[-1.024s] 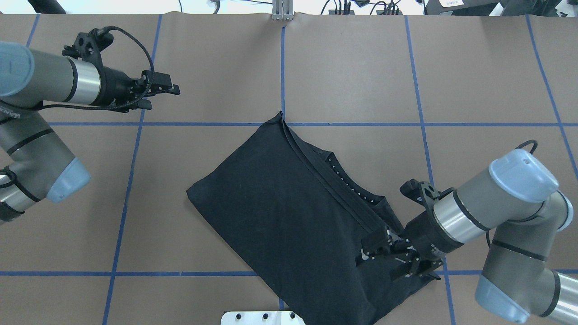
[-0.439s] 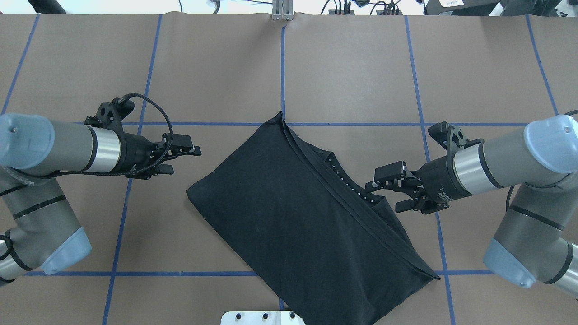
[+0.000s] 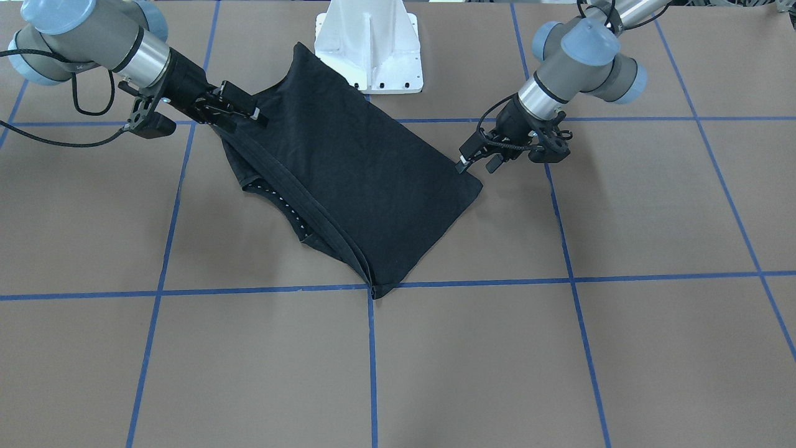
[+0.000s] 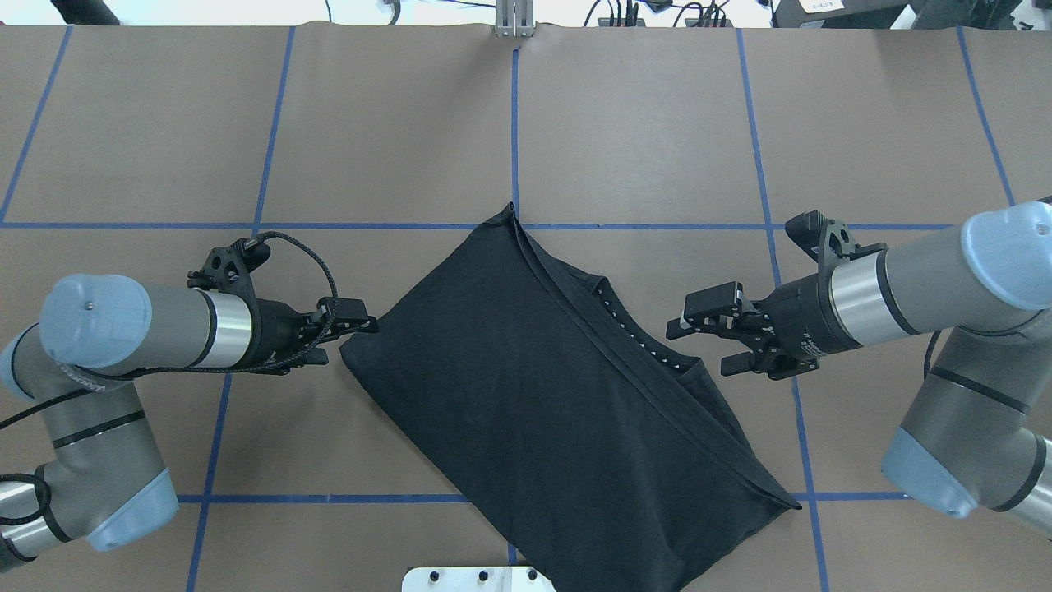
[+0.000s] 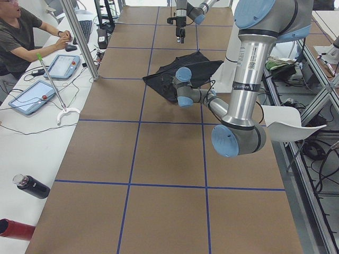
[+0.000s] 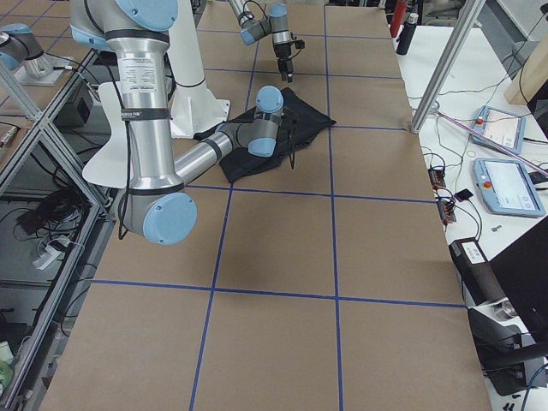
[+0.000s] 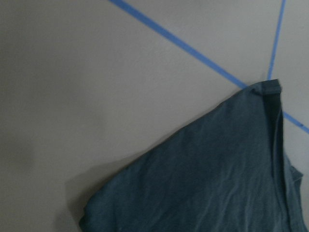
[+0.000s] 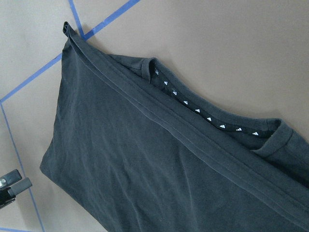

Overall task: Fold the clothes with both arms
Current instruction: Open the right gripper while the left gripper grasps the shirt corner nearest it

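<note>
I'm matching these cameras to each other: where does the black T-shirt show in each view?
Front-facing: T-shirt upper centre.
Overhead: T-shirt centre, running to the bottom edge.
Exterior left: T-shirt far, upper centre.
Exterior right: T-shirt far, upper centre.
Left wrist: T-shirt lower right.
Right wrist: T-shirt fills most of the frame.
Landmark: the blue tape lines crossing at its pointed corner.

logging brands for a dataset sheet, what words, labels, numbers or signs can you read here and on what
No text can be read as words.
T-shirt collar tape: a row of small white triangle marks, no letters.
Left arm, upright tube: dark print, too small to read.
Right arm, upright tube: dark print, too small to read.
</note>
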Controlling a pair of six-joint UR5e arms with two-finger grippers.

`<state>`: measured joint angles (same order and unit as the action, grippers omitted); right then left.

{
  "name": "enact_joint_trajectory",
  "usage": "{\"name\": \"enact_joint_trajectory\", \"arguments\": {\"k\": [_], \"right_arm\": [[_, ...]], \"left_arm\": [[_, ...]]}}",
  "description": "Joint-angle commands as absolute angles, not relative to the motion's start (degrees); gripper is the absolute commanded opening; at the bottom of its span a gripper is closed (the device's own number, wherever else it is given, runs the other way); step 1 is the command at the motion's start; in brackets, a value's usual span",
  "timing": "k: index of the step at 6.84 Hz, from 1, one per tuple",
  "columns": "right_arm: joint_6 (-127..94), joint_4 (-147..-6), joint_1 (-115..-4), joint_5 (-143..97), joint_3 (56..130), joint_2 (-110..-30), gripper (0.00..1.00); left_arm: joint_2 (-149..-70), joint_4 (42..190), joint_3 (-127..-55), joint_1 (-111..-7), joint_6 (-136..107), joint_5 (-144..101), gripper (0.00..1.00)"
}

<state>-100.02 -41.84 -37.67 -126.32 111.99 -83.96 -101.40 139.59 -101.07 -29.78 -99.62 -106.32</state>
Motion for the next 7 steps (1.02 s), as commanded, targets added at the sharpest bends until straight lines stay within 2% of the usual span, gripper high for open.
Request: {"name": "enact_joint_trajectory", "arguments": {"k": [1,2,5,6,7], "right_arm": [[-100.02,-41.84,-37.71,-126.30,111.97,-83.94,1.00],[-100.02,-41.84,-37.71,-126.30,111.97,-83.94,1.00],[-100.02,-41.84,-37.88,-126.30,111.71,-84.02,1.00],[-100.02,-41.84,-37.88,-126.39,111.53,-84.02,1.00],[-100.02,-41.84,-37.88,-126.39,111.36,-84.02,1.00]], "left_arm": [[-101.95,139.75,-98.01,-29.27,-99.67,-105.73,1.00],[-101.95,139.75,-97.82,-29.18,-99.58,-105.65,0.99],[-102.65,139.66,-97.73,-26.46,-99.67,-102.92,0.76],[-102.48,139.66,-97.73,-26.37,-99.67,-102.92,0.64],[-102.57,139.66,-97.82,-26.37,-99.32,-103.01,0.29]]}}
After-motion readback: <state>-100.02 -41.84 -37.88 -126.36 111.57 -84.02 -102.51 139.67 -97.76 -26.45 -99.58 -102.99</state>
